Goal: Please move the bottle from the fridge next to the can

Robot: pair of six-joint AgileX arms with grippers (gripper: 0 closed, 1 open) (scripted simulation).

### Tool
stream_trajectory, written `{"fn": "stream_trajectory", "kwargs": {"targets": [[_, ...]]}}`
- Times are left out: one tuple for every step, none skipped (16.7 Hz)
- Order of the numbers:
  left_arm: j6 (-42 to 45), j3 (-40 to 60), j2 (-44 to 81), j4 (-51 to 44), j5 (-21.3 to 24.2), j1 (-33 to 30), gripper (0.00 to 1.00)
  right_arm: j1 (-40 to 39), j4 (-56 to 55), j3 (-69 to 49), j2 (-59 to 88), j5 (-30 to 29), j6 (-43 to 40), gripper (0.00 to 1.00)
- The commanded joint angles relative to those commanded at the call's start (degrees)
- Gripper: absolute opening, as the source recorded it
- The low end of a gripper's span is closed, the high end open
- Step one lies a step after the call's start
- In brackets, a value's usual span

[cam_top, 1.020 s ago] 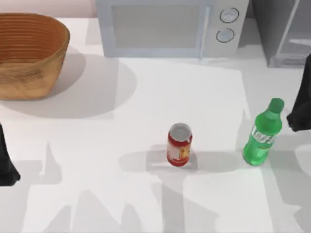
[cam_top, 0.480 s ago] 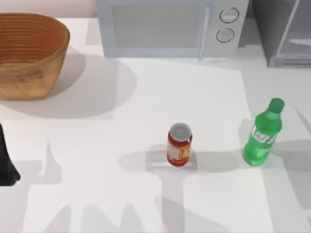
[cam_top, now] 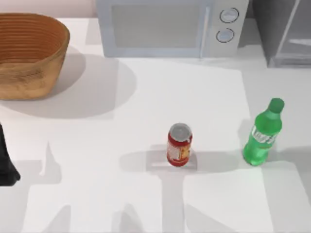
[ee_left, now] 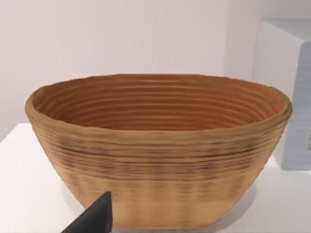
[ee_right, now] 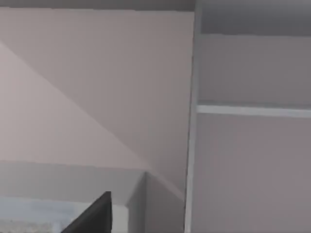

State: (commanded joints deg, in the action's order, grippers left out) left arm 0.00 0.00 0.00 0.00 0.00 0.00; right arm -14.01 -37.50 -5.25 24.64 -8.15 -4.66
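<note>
While the bottle (cam_top: 263, 133) stands upright on the table (cam_top: 146, 194) toward its right side, the can (cam_top: 179, 144) stands upright near the middle, well apart from it, with bare table between them. Bottle is out of the fridge (cam_top: 284, 31), which sits at the table's far right corner, next to the microwave (cam_top: 170, 26).

Left arm (cam_top: 6, 162) sits at the table's left edge, near side, dark and low. Left wrist view: a dark fingertip (ee_left: 95, 217) in front of the basket (ee_left: 160, 150), the camera looking level at the basket's side wall. Whether the left gripper is open or closed: cannot tell.

Right wrist view: a dark fingertip (ee_right: 95, 216), with the fridge's pale frame and grey panels beyond it. Right gripper state: cannot tell.
</note>
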Motion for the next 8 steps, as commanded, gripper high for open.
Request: {"fn": "stream_trajectory", "kwargs": {"targets": [[0.0,0.0,0.0,0.0,0.0,0.0,1.00,1.0,1.9,0.2,-1.6,0.7,0.1,1.00],[0.0,0.0,0.0,0.0,0.0,0.0,1.00,2.0,3.9,0.4,-3.2,1.3,0.2,1.00],[0.0,0.0,0.0,0.0,0.0,0.0,1.00,2.9,6.0,0.6,-4.8,2.0,0.4,1.00],[0.0,0.0,0.0,0.0,0.0,0.0,1.00,3.8,7.9,0.9,-6.3,2.6,0.6,1.00],[0.0,0.0,0.0,0.0,0.0,0.0,1.00,4.7,9.7,1.1,-7.8,3.2,0.7,1.00],[0.0,0.0,0.0,0.0,0.0,0.0,1.00,5.6,11.7,1.4,-9.3,3.7,0.9,1.00],[0.0,0.0,0.0,0.0,0.0,0.0,1.00,6.4,13.7,1.7,-10.7,4.3,1.1,1.00],[0.0,0.0,0.0,0.0,0.0,0.0,1.00,7.2,15.9,1.9,-12.2,4.9,1.3,1.00]]}}
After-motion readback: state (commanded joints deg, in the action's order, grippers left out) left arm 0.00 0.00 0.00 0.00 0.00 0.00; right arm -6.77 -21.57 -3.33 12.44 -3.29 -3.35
